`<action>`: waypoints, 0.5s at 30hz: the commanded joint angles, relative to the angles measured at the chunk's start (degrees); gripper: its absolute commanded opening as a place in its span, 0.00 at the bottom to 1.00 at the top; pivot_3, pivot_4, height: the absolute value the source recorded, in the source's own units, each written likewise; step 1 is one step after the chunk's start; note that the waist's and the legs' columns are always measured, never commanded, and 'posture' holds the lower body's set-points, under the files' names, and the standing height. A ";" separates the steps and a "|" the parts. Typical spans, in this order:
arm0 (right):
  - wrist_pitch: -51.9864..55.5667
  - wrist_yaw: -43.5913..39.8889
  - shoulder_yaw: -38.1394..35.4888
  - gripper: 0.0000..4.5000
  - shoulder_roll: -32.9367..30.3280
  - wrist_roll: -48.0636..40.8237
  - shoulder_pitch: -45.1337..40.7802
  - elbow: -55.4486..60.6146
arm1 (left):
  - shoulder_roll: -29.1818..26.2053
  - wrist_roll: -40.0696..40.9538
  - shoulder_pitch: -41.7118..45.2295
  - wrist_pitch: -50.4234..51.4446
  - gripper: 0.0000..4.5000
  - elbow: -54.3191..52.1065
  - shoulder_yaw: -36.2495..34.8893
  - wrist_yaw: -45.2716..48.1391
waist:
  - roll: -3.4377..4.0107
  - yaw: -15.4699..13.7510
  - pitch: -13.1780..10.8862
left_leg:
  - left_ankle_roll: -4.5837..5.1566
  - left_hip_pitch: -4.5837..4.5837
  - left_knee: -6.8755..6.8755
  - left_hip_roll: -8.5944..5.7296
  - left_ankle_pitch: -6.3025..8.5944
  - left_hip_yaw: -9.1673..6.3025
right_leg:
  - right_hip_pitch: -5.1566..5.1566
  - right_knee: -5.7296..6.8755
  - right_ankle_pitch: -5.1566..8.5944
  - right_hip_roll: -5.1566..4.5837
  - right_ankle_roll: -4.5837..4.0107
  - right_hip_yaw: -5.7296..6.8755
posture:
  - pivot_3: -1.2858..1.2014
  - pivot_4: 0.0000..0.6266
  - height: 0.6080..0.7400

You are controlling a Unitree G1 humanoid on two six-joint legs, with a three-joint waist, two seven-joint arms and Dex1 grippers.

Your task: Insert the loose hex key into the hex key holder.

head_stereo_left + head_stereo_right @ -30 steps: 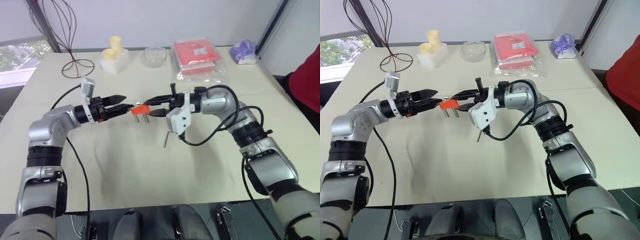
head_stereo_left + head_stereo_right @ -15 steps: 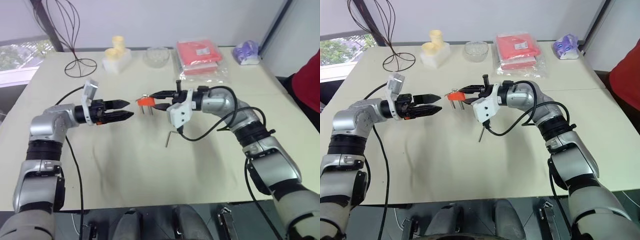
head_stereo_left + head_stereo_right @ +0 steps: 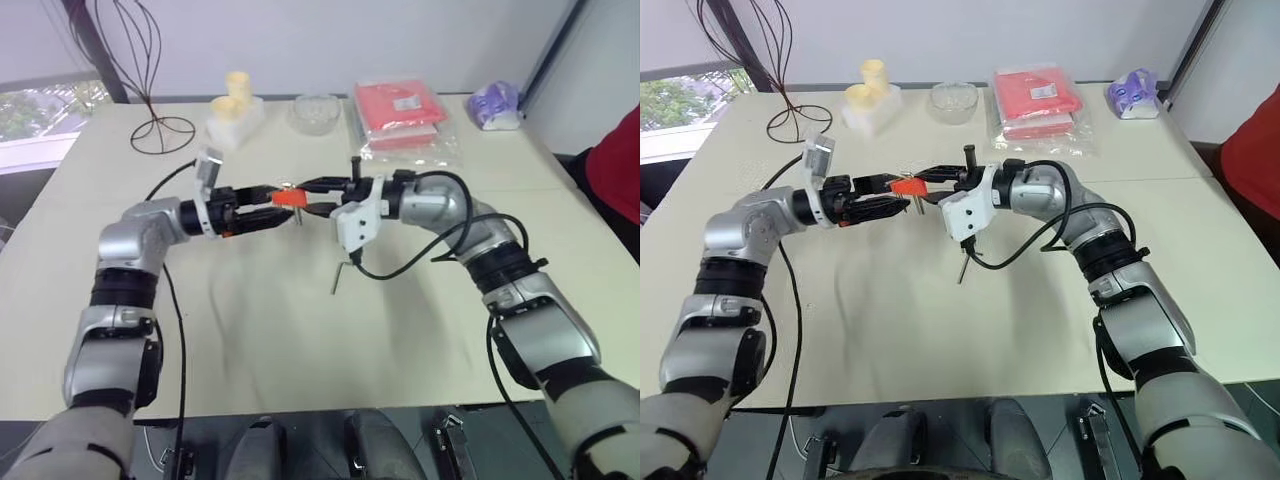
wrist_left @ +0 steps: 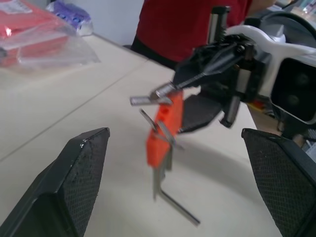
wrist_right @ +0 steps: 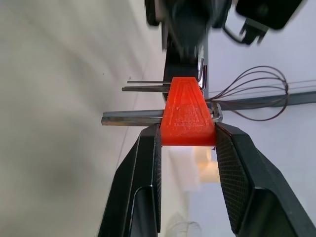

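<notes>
While both arms meet above the middle of the table (image 3: 250, 340), you have broad bare surface on the near side and to either flank, with the table's front edge well clear of the work. Your right gripper (image 5: 187, 140) is clamped on the hex key holder (image 3: 286, 197), its two fingers pressing the red block's sides and holding it in the air, short keys sticking out of it. Your left gripper (image 3: 268, 195) points level at the holder with its fingers spread wide, one on each side of the block, not touching it as far as you can tell. The loose hex key (image 3: 342, 273) lies flat on the table below the right wrist, just beside the dangling black cable (image 3: 420, 262).

Along the far edge stand a wire frame (image 3: 150, 95), a pale yellow block (image 3: 233, 115), a glass bowl (image 3: 315, 112), a red packet in clear wrap (image 3: 400, 115) and a purple pack (image 3: 495, 104), all well apart from the grippers. A person in red (image 3: 618, 180) stands at the right edge.

Half a second ago the left gripper hung apart from the holder; it has since closed in around it.
</notes>
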State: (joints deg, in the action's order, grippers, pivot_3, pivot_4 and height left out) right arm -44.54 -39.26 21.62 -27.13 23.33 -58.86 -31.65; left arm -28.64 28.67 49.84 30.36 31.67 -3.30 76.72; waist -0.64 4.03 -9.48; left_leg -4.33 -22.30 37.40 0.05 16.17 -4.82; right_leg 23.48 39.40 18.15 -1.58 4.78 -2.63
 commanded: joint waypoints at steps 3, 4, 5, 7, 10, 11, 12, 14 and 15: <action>0.73 0.22 -0.91 0.22 -0.06 -1.74 0.07 3.53 | 0.95 -1.17 3.59 -2.41 1.00 3.03 0.30 1.75 | 0.00 0.10 0.00 | 0.00 0.00 0.00 0.00 0.00 0.00 | 0.01 0.00 0.00 0.02 0.00 0.00 | 0.52 0.24 1.00; 0.83 0.26 -0.90 0.22 -0.05 -1.71 0.16 3.72 | 1.25 -1.48 3.93 -2.83 1.00 3.70 0.39 1.87 | 0.00 0.08 0.00 | 0.00 0.00 0.00 0.00 0.00 0.00 | 0.01 0.01 0.00 0.02 0.00 0.00 | 0.52 0.24 1.00; 0.92 0.36 -0.92 0.22 -0.02 -1.65 0.25 3.90 | 1.65 -1.66 4.35 -3.32 0.94 4.44 0.19 1.63 | 0.00 0.07 0.00 | 0.00 0.00 0.00 0.00 0.00 0.00 | 0.01 0.01 0.00 0.02 0.00 0.00 | 0.52 0.24 1.00; 1.17 0.48 -0.95 0.22 0.07 -1.63 0.49 4.40 | 2.30 -1.41 5.21 -3.35 0.82 5.58 -0.50 1.47 | 0.00 0.05 0.00 | 0.00 0.00 0.01 0.00 0.00 0.00 | 0.00 0.00 0.00 0.01 0.00 0.00 | 0.52 0.24 1.00; 1.62 0.62 -0.92 0.22 0.17 -1.56 0.96 5.15 | 2.81 -1.34 5.97 -3.18 0.47 6.38 -0.84 1.70 | 0.00 0.04 0.00 | -0.01 0.00 0.01 0.00 0.00 -0.01 | 0.00 0.00 0.00 0.01 0.00 0.00 | 0.52 0.24 1.00; 1.78 0.68 -0.92 0.22 0.17 -1.52 1.11 5.41 | 2.84 -1.50 5.94 -3.17 0.35 6.37 -0.64 1.96 | 0.00 0.06 0.00 | -0.01 0.00 0.01 0.00 0.00 -0.01 | 0.00 0.01 0.00 0.01 0.00 0.01 | 0.52 0.24 1.00; 1.93 0.72 -0.92 0.22 0.19 -1.54 1.23 5.63 | 2.90 -1.64 5.76 -3.21 0.23 6.26 -0.47 2.16 | 0.00 0.08 0.00 | -0.01 0.00 0.01 0.00 0.00 0.00 | 0.00 0.00 0.00 0.00 0.00 0.00 | 0.52 0.24 1.00; 2.13 0.89 -0.87 0.22 0.18 -1.53 1.34 5.88 | 3.02 -1.76 5.53 -3.13 0.01 6.09 -0.51 2.42 | -0.01 0.09 0.00 | -0.02 0.00 0.00 0.00 -0.01 0.00 | 0.00 0.00 0.00 0.01 0.00 0.01 | 0.52 0.24 1.00; 2.20 0.90 -0.83 0.22 0.16 -1.63 1.40 5.97 | 3.12 -1.73 5.50 -3.09 0.01 6.10 -0.72 2.34 | -0.01 0.10 0.00 | -0.02 0.00 0.01 0.00 -0.01 0.00 | 0.00 0.01 0.00 0.01 0.00 0.01 | 0.52 0.24 1.00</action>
State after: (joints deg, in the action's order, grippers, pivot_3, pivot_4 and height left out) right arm -41.97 -38.75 21.57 -27.13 22.68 -57.06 -28.82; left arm -25.15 26.65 54.21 27.85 38.43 -2.94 79.74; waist -0.65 4.14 -9.49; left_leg -4.36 -22.30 37.41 0.05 16.15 -4.82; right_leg 23.49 39.41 18.15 -1.57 4.78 -2.63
